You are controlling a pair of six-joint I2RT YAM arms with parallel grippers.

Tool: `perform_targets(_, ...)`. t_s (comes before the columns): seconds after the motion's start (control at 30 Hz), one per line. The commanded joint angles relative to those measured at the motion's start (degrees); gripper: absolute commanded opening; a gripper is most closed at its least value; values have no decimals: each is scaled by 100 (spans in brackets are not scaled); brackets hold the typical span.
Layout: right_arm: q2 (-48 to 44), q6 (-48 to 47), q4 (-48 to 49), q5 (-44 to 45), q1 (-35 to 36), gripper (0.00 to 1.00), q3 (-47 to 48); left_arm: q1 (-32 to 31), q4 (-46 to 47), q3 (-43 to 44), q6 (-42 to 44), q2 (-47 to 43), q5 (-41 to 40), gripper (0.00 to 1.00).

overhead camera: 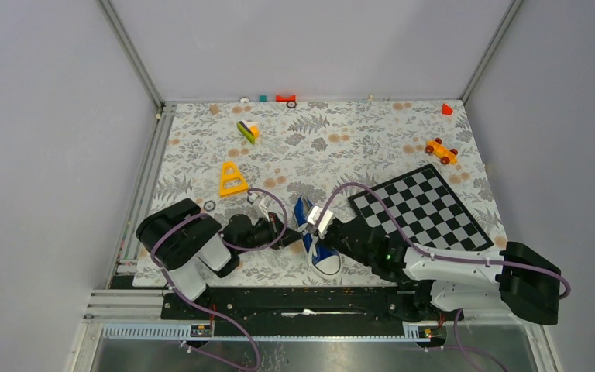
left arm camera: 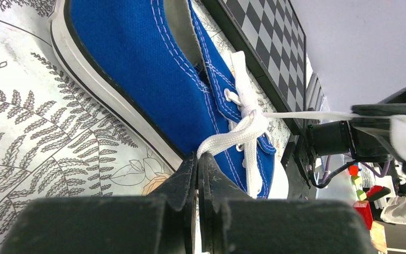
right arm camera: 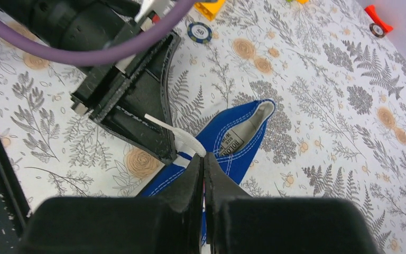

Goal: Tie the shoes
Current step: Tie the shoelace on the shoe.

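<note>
The shoe is a small blue canvas sneaker with a white toe cap, lying between the two arms with its toe toward the near edge. In the left wrist view the shoe fills the frame, with white laces crossing over its tongue. My left gripper is shut on one flat lace end beside the sole. A thin, taut lace strand runs right to my right gripper. The right wrist view shows that gripper shut on the white lace above the shoe's opening. My left gripper is well below it.
A checkerboard mat lies just right of the shoe under the right arm. A yellow triangle, a poker chip, a green-yellow toy, an orange toy car and red blocks are scattered over the floral cloth.
</note>
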Motion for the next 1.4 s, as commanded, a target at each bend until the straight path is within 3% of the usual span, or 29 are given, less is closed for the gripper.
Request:
perform_targets(0.0,-233,202,425,-246,43,0,47,41,537,53,-18,112,174,0)
perform_targets(1.13,-852,253,434,-623,43,1,330,38,595,114,-44,204,234,0)
perform_targets(1.2,-865,373,238,-317,43,29,378,37,595,111,-45,185,241,0)
perform_targets(1.23,-907,412,142,-207,43,39,362,38,595,102,-47,168,238,0)
perform_targets(1.37,-1442,1382,-188,499,-158,55,3,43,583,12,10,26,190,0)
